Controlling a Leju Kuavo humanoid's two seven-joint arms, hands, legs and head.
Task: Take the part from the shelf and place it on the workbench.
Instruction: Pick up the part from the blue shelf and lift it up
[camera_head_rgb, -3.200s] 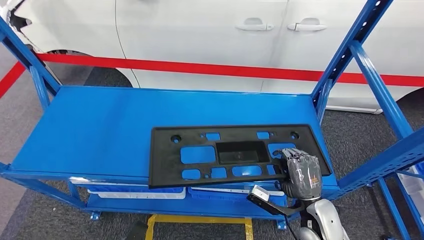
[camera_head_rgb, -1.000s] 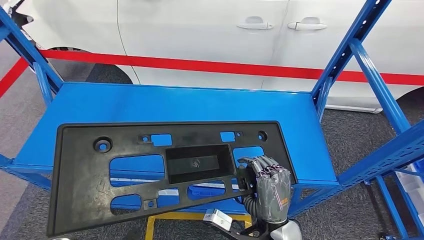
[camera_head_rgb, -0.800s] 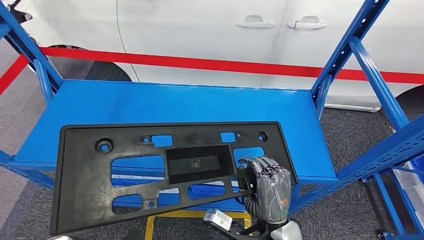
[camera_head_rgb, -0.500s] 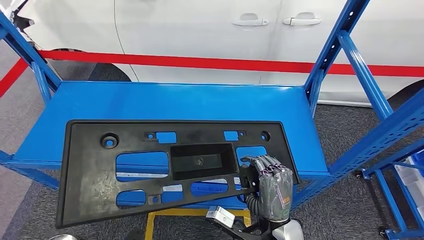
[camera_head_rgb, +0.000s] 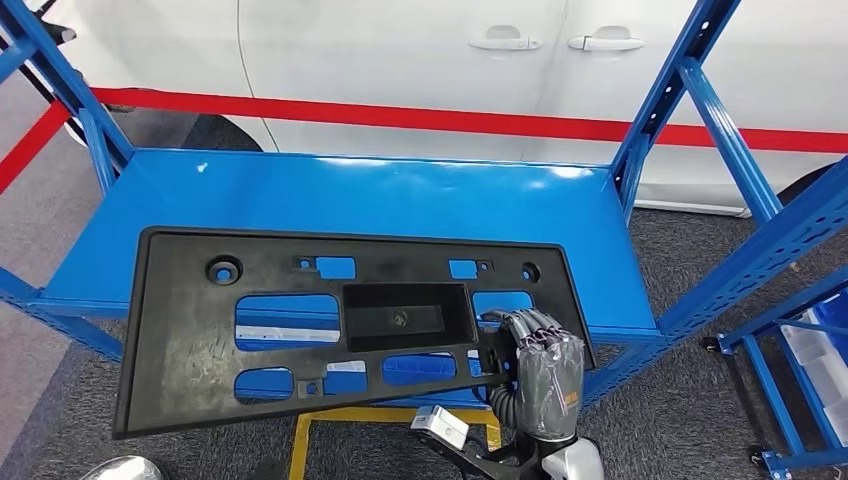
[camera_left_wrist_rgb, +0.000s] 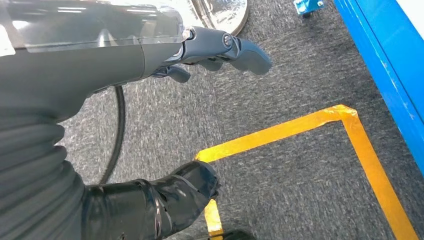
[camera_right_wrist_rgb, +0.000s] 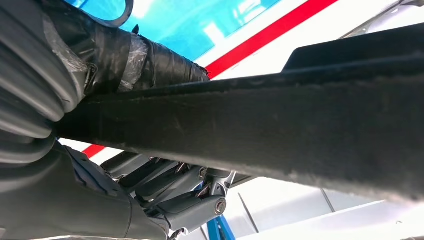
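One hand grips: right hand (camera_head_rgb: 540, 365) clasps the black part (camera_head_rgb: 300, 320) at its near right edge, carrying it alone.
Left hand (camera_left_wrist_rgb: 215, 47): hangs over the floor, fingers loosely apart, holding nothing.
Part: lifted off, hanging before the blue shelf (camera_head_rgb: 400, 195).
Beyond: white car (camera_head_rgb: 400, 50).

A car workshop or assembly floor — blue steel shelf rack (camera_head_rgb: 400, 200), white car (camera_head_rgb: 400, 60) beyond, red barrier belt, yellow floor tape (camera_left_wrist_rgb: 300, 127).

Bright, even light; shelf (camera_head_rgb: 400, 195) glare.
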